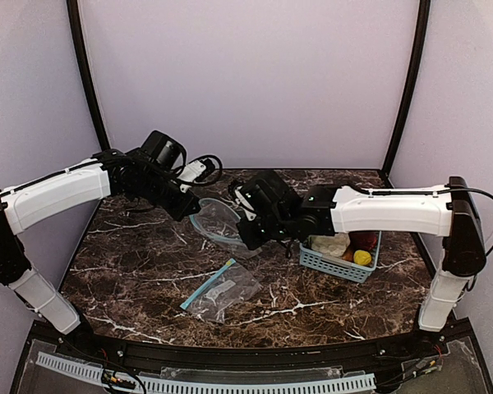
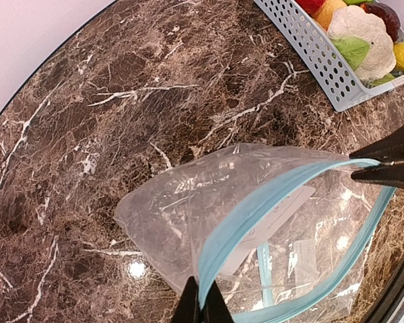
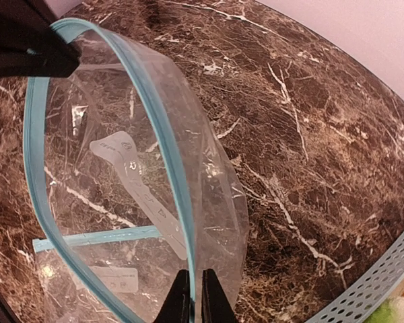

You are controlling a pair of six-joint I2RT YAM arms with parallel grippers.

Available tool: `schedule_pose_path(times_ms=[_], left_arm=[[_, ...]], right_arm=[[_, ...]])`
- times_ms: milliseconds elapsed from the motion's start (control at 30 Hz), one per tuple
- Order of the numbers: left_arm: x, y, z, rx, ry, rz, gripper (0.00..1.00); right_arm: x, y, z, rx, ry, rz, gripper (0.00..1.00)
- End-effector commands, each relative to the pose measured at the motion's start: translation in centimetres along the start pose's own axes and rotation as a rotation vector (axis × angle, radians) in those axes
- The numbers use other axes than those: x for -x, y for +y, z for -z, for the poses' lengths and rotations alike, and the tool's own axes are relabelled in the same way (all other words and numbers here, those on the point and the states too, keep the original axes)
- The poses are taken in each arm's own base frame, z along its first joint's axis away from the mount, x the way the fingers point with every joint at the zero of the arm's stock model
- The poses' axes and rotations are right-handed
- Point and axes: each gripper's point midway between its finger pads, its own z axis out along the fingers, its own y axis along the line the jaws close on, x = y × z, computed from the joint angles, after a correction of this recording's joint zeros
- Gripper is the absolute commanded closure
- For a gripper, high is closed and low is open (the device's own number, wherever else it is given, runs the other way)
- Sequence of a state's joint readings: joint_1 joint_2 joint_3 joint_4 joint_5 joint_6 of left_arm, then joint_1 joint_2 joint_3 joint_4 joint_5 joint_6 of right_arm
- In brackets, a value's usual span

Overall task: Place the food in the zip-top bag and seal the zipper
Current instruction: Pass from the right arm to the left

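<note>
Several glossy toy pieces make up the food (image 1: 351, 246), and they lie heaped in a light-blue slotted basket (image 1: 329, 264) on the right side of the dark marbled surface (image 1: 140, 263). Among them are a white cauliflower (image 2: 363, 30) with a green leaf, a yellow piece (image 1: 362, 258) and a dark red one (image 1: 364, 239).

Left of the basket and clear of it, the zip-top bag (image 2: 209, 202) is held up above the surface with its blue-edged mouth spread into a wide loop. Its clear body hangs slack and crumpled below the rim.

The left pincer (image 2: 202, 306) is clamped tight on one end of the blue zipper rim. The right pincer (image 3: 192, 295) nips the opposite end, with the rim running between its two fingers. The two arms reach in from either side and meet over the middle of the surface.

A second bag (image 1: 222, 291), clear with a blue strip, lies flat on the surface nearer the arm bases. It is apart from the raised bag and shows through that bag's plastic in both wrist views.
</note>
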State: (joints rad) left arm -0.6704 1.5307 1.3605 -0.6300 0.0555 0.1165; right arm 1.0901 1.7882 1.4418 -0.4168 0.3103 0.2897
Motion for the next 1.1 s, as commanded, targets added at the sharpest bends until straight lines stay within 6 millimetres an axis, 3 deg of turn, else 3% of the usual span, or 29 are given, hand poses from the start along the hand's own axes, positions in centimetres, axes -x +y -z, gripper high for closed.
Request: schedule_pose_path(times_ms=[0,100,267,467,533,800,1067], left_arm=[[0.3,0.0,1.1,-0.007,-0.013,-0.010,0.99],[0.5,0.4,1.0,0.012,-0.010,0.009,0.99],[1.0,0.8,0.6,0.036,-0.004,0.034,0.99],[1.3,1.7,0.4,0.058,-0.034,0.083,0.99],[1.3,2.0,0.6,0.062,-0.057,0.102,0.99],[-0.2,1.7,1.0,0.051,-0.090,0.129,0.99],[-0.6,1.2,0.3,0.025,-0.072,0.132,0.99]], right_arm=[[1.2,-0.1,0.6,0.010,-0.023,-0.022,0.84],[2.0,0.1,1.8,0.040,-0.045,-0.023,0.64],[2.8,-0.3,4.9,0.071,-0.093,-0.042,0.43],[1.7,-2.4,8.6,0.061,-0.116,-0.104,0.20],[0.8,-4.2,9.5,0.023,-0.107,-0.142,0.16],[-6.4,-13.6,11.3,-0.142,0.041,-0.336,0.05],[-10.5,-18.0,10.5,-0.102,0.136,-0.459,0.09]])
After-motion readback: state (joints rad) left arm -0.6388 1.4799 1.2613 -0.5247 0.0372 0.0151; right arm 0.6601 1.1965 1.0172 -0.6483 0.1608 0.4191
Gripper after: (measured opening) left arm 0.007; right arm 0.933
